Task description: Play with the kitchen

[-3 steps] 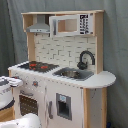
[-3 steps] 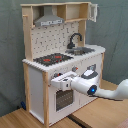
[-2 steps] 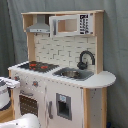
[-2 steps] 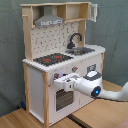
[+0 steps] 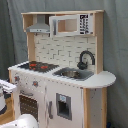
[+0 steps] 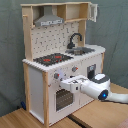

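A white robot arm [image 6: 102, 89] reaches toward the front of the kitchen [image 6: 60, 65] in the second exterior view, its gripper [image 6: 64, 81] drawn back from the panel just above the oven door [image 6: 63, 98], beside the knobs [image 6: 56, 76]. Its fingers are parted and holding nothing. The kitchen stands on a wooden floor [image 6: 20, 119]; its stove [image 6: 52, 59] sits beside the sink [image 6: 81, 50], with the black faucet [image 6: 74, 39] behind and the grey hood [image 6: 49, 20] above.
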You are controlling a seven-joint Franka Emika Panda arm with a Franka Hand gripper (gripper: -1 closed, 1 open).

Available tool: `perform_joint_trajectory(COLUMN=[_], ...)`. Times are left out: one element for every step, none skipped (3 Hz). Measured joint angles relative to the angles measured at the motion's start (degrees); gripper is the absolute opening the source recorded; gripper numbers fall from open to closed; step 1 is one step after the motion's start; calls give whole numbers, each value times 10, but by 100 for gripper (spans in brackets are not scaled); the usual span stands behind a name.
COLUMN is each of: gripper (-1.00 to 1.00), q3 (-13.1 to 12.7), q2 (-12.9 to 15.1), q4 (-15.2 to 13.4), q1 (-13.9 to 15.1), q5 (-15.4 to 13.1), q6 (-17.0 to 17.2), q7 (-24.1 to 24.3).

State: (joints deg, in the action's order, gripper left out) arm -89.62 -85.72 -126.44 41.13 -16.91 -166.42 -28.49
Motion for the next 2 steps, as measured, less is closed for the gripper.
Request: perform_joint_trajectory(gripper=[100, 100], q3=[2, 7], q2=[1, 5], q4=[-18, -20], q1=[-44, -90], q5=[0, 0], q6=[39, 77], q7=[4, 4])
